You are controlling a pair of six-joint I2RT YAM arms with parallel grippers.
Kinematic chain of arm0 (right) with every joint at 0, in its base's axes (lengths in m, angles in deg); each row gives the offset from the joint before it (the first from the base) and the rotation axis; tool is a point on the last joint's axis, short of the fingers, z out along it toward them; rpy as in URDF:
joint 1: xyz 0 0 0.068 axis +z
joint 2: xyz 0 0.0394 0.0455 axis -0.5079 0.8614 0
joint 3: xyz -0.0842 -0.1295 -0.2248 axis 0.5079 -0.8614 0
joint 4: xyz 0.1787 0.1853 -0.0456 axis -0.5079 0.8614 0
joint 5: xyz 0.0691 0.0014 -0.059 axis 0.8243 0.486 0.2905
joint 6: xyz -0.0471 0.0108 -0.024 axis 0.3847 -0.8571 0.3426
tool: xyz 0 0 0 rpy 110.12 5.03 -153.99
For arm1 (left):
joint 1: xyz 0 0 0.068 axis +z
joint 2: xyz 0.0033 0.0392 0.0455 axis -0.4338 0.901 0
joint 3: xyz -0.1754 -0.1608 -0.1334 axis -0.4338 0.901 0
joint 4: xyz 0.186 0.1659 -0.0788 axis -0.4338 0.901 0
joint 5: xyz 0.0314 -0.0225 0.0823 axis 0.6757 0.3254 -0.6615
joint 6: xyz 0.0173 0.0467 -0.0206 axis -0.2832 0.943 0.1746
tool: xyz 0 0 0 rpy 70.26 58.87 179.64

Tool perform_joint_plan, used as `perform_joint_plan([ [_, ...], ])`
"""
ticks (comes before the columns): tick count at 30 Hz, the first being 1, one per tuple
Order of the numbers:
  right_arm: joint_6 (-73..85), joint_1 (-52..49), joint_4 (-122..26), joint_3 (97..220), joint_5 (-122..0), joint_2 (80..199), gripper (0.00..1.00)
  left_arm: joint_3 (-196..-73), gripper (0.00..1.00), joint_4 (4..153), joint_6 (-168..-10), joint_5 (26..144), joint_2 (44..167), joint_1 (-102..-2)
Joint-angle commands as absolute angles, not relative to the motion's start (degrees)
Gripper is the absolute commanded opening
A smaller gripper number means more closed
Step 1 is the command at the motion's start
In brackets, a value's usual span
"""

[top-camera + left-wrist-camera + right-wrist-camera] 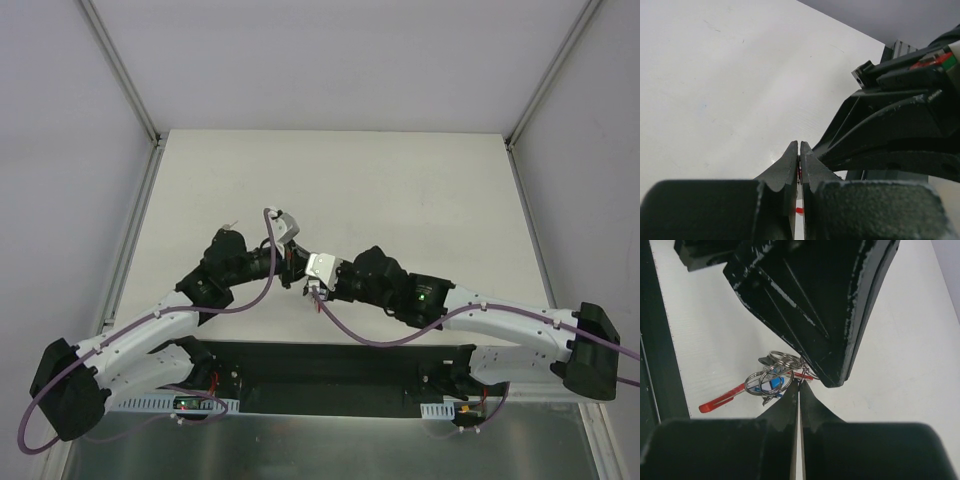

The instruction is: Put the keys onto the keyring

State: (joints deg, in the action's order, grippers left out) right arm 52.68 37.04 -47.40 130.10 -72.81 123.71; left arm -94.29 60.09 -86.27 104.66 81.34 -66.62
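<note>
left gripper [799, 146], right gripper [799, 384]: pressed together, seem pinching small silver metal keyring [776, 360] near blue-headed silver key [771, 384]. risk: thin wire slips out if arms pull apart.

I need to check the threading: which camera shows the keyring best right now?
Right wrist: the keyring, its silver rings and red clip, shows sharply beside a blue key at the right gripper. Left wrist gives only a red sliver between the left gripper fingers. From the top, the meeting grippers hide it.

Arms angled inward; left fingers [295, 270] meet right fingers [310, 284] above table [400, 180] centre.
</note>
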Motion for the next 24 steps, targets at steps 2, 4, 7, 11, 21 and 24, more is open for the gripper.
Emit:
perform_joint_plan([
  [2,48.95,38.12,-50.69,128.62,-75.60,125.80,0.01,-94.84,0.00,39.35,-90.95,103.17,84.23,-66.41],
  [4,49.91,37.42,-50.78,129.15,-79.21,125.63,0.01,-94.49,0.00,38.37,-91.12,102.99,84.76,-66.58],
  [7,51.23,35.40,-49.65,129.85,-81.23,124.58,0.01,-92.74,0.00,38.11,-90.69,101.68,83.53,-66.58],
  [11,55.17,33.02,-45.00,132.22,-81.15,122.99,0.01,-89.31,0.00,40.12,-89.63,99.74,79.93,-66.58],
  [21,62.31,33.11,-31.37,142.42,-78.08,127.03,0.01,-87.62,0.39,56.81,-86.56,97.81,71.05,-66.49],
  [24,63.36,34.77,-29.61,143.91,-79.56,128.44,0.01,-91.57,0.42,62.35,-84.80,98.51,72.88,-66.32],
])
